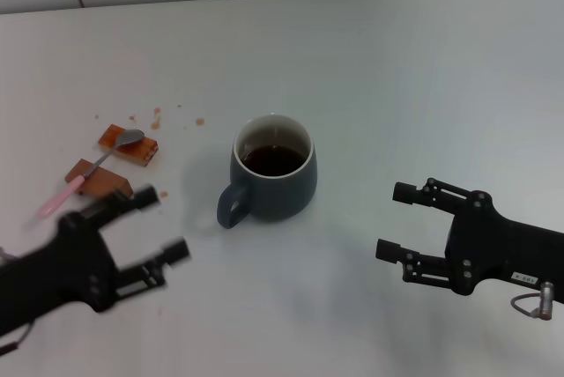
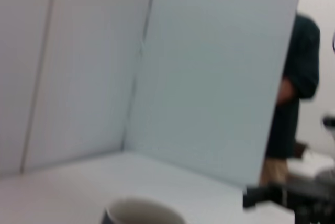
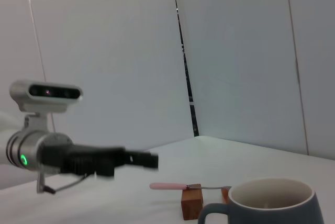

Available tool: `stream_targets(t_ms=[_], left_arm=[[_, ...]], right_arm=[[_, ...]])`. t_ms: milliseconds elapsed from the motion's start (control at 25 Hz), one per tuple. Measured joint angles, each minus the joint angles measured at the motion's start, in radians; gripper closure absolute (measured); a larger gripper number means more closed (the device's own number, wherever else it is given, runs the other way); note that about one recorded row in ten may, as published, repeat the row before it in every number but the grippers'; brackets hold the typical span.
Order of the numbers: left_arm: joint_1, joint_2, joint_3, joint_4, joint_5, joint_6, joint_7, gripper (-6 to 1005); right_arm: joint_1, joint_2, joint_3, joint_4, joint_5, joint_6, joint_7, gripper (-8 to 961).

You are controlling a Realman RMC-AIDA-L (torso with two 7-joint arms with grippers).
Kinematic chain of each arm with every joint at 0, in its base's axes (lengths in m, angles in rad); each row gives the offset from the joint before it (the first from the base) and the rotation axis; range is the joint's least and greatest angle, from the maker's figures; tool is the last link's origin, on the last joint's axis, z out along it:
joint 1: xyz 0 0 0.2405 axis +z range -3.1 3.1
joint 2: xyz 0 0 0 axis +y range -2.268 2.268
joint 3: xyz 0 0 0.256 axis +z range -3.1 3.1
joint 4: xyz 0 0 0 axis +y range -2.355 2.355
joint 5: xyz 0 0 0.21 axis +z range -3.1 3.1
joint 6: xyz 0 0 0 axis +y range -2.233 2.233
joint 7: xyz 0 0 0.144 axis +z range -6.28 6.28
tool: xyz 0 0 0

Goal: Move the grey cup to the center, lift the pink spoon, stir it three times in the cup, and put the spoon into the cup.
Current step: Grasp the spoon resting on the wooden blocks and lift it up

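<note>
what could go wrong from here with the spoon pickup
The pink spoon lies propped across two brown blocks, so a clumsy grasp by the open left gripper could knock it off or shift the blocks. The grey cup sits close by, holding dark liquid; a bump of its handle might spill it.

One grey cup [image 1: 274,180], one pink spoon [image 1: 86,175], two brown blocks [image 1: 130,146].

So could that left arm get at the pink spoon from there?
Probably yes. The left gripper is open, right beside the pink spoon, which lies propped across two brown blocks with nothing in between; the grey cup stands off to the side.
</note>
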Motion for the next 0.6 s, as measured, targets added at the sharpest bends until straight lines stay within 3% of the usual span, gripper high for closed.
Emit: stream_targets(t_ms=[200, 240, 280, 360, 400, 600], left_arm=[[0.014, 0.004, -0.127, -0.035, -0.070, 0.070, -0.083, 152], [0.016, 0.007, -0.225, -0.044, -0.095, 0.094, -0.212, 152], [0.017, 0.007, -0.244, -0.044, -0.096, 0.096, -0.234, 152], [0.018, 0.008, -0.292, -0.044, -0.098, 0.097, -0.304, 152], [0.019, 0.011, -0.362, -0.045, -0.101, 0.078, -0.417, 151], [0.030, 0.012, -0.470, -0.050, -0.102, 0.025, -0.575, 144]], right_arm=[[-0.001, 0.000, -0.005, -0.006, 0.000, 0.006, 0.002, 158], [0.001, -0.001, -0.007, -0.007, -0.001, 0.010, 0.002, 158], [0.001, -0.001, -0.007, -0.007, -0.001, 0.010, 0.002, 158], [0.005, -0.001, -0.008, -0.007, -0.004, 0.021, 0.002, 158], [0.006, -0.001, -0.009, -0.007, -0.004, 0.025, 0.002, 158], [0.008, -0.001, -0.010, -0.006, -0.008, 0.034, 0.003, 158]])
